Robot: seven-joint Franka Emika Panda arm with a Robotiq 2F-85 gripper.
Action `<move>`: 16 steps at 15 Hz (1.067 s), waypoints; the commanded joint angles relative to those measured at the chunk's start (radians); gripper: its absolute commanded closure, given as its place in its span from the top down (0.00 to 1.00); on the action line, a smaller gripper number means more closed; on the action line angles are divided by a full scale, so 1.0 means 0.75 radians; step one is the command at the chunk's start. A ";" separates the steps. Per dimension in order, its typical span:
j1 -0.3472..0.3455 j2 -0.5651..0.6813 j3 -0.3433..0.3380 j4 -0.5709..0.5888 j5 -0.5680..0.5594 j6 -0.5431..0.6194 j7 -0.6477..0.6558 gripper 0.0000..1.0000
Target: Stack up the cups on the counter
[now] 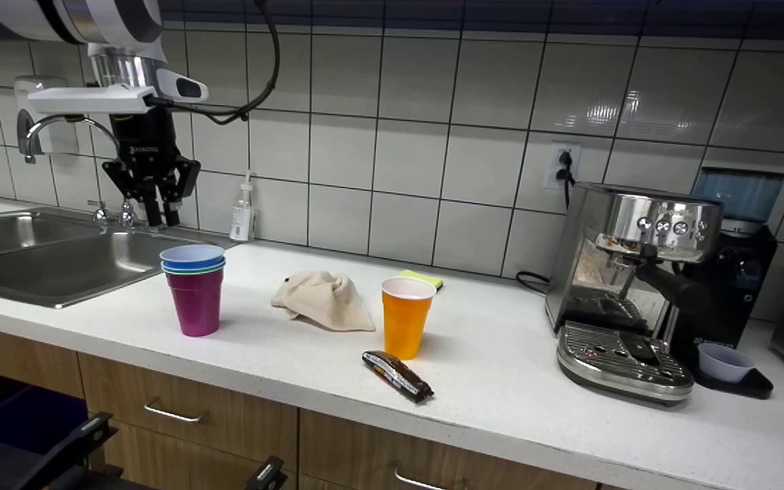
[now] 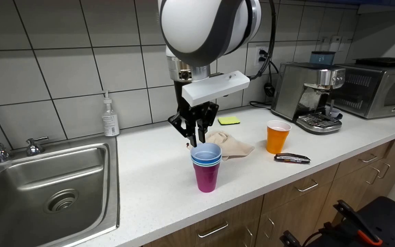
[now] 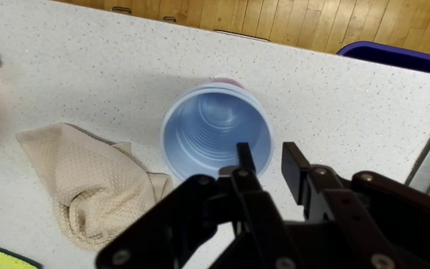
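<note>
Gripper (image 1: 162, 218): hung near the stack (image 1: 194, 289), off it; you had it spread, holding nothing.
Stack: upright on the bench (image 1: 283, 361); purple cup (image 2: 206, 178) outermost, green cup (image 1: 192, 271) just a thin rim, blue cup (image 2: 206, 152) topmost. Likely you were between placements.
Cloth (image 1: 327, 303): crumpled, between stack and orange cup (image 1: 404, 323).
Orange cup: upright, unstacked. Next move probably called for you to straddle it, clamp, lift, nest in blue.

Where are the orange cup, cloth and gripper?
Orange cup (image 1: 405, 325), in an exterior view: front wall.
Cloth (image 3: 97, 173), in the wrist view: upper surface.
Gripper (image 2: 198, 142), in an exterior view: midway between its fingertips.
</note>
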 commanded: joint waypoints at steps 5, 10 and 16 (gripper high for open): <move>0.009 0.000 -0.036 0.033 0.015 -0.043 -0.008 0.89; -0.006 -0.012 -0.077 0.013 0.020 -0.028 -0.019 1.00; -0.040 -0.037 -0.151 -0.029 0.037 0.000 -0.067 1.00</move>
